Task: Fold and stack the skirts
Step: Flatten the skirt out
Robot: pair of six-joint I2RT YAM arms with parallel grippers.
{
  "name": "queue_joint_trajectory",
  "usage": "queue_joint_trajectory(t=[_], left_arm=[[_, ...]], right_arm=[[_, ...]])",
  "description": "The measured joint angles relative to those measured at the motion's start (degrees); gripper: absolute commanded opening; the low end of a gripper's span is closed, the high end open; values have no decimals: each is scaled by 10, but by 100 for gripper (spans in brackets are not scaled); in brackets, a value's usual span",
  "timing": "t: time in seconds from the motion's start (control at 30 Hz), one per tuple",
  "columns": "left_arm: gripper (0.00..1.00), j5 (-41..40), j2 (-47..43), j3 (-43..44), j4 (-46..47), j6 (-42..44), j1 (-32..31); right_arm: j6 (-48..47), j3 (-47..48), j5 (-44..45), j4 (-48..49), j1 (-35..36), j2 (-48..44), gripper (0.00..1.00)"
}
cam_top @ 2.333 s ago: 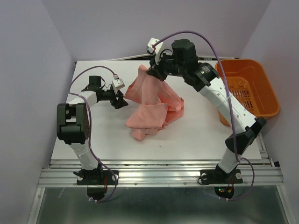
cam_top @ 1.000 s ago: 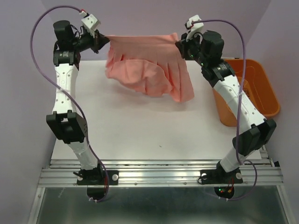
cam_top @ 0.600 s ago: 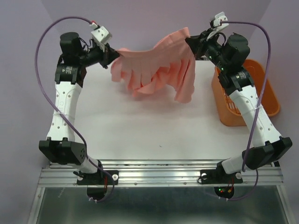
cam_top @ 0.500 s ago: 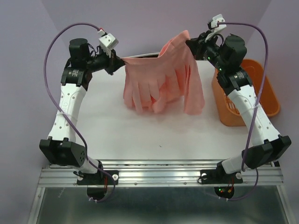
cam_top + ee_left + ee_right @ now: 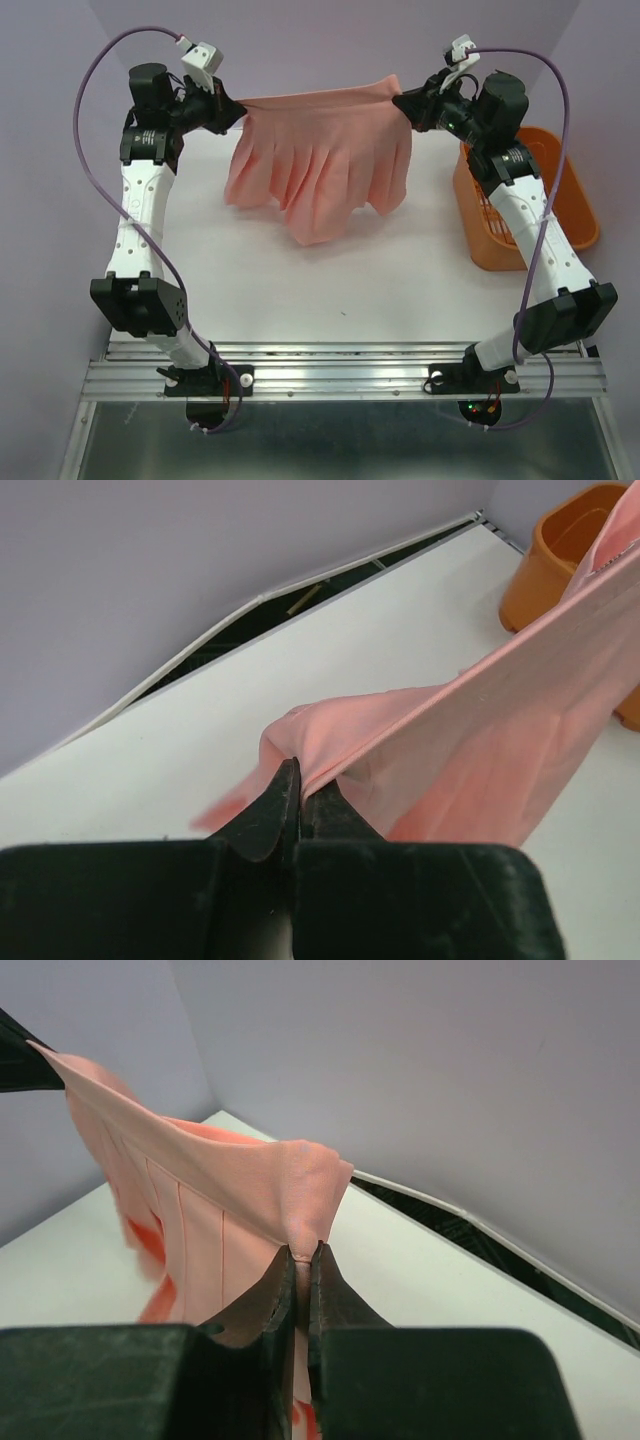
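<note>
Salmon-pink pleated skirt hangs spread between both grippers over the far half of the white table.

The left gripper and right gripper each pinch one end of the skirt's top band, jaws closed down to a sliver on the cloth. The band is pulled taut, so its long axis runs straight across from one claw to the other, side to side along the table's far edge. The rest of the skirt drops below that line toward the near side, and neither arm is nearer than the other. The cloth is thin, soft and matte, with pressed vertical pleats fanning out to a wide, uneven hem. The lowest lobe seems to hang clear of the table, though the overhead view cannot settle that. The orange plastic basket with slotted walls stands just beside the right arm, apart from the skirt.
</note>
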Motion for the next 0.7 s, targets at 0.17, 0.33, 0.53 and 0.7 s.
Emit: queue_joint_trajectory(t=[0.17,0.33,0.53,0.7], left_arm=[[0,-37,-27,-34,7,26,-17],[0,-57,-28,-34,6,53,-20],[0,-57,-38,-36,-17,90,-21],[0,-61,-64,-42,-21,107,-24]], right_arm=[[3,4,-27,-2,-15,3,1],[-3,14,-34,-2,-15,22,1],[-5,14,-39,-8,-15,21,1],[-11,12,-38,-6,-15,13,1]])
